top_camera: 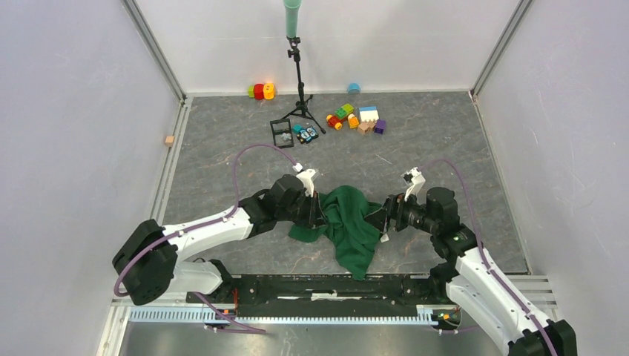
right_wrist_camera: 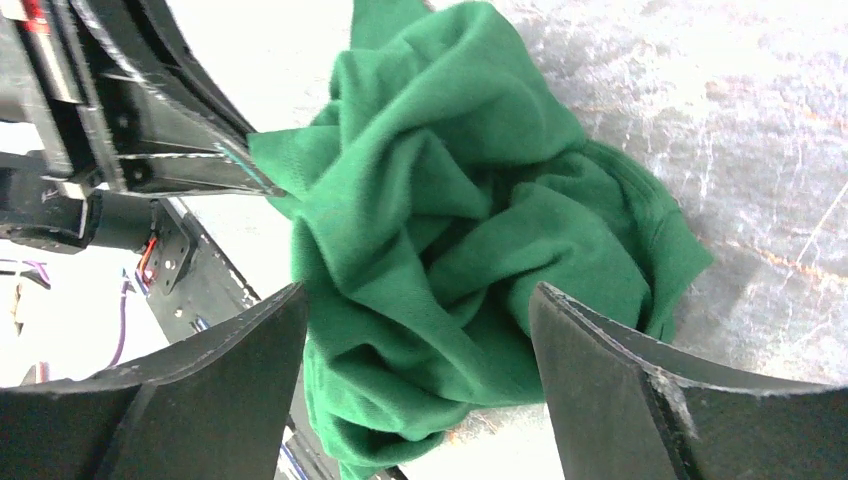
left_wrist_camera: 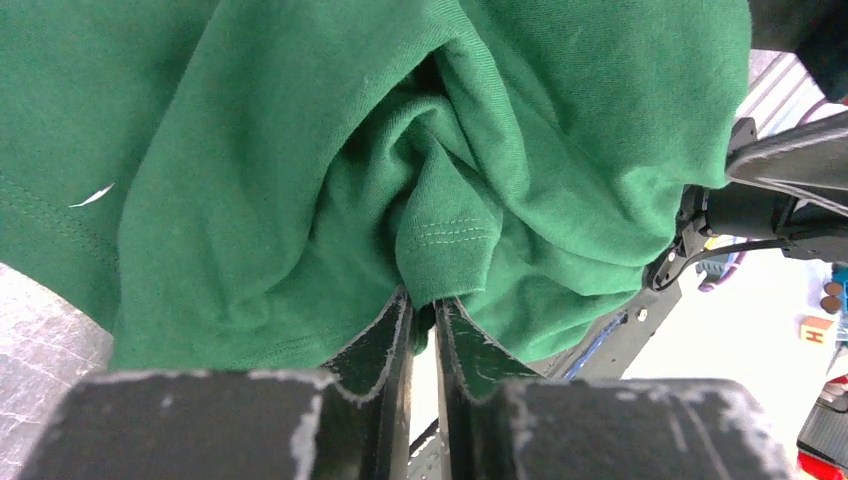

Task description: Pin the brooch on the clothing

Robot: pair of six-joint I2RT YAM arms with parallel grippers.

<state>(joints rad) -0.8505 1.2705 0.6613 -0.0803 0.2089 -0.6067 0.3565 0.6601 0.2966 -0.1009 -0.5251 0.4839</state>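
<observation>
Shirt [top_camera: 348, 222], dark green and crumpled, sits between both arms in the top view: left gripper [top_camera: 319, 213] at its left edge, right gripper [top_camera: 380, 221] just beside its right.

Left wrist view: fingers [left_wrist_camera: 385, 340] nearly pressed together, pinching a hemmed fold.

Right wrist view: fingers [right_wrist_camera: 230, 350] spread wide, shirt straight ahead, seemingly untouched.

No brooch visible in any view.

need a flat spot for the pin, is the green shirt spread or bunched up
Bunched up: the shirt is crumpled in folds, its hem pinched in the left gripper.
</observation>
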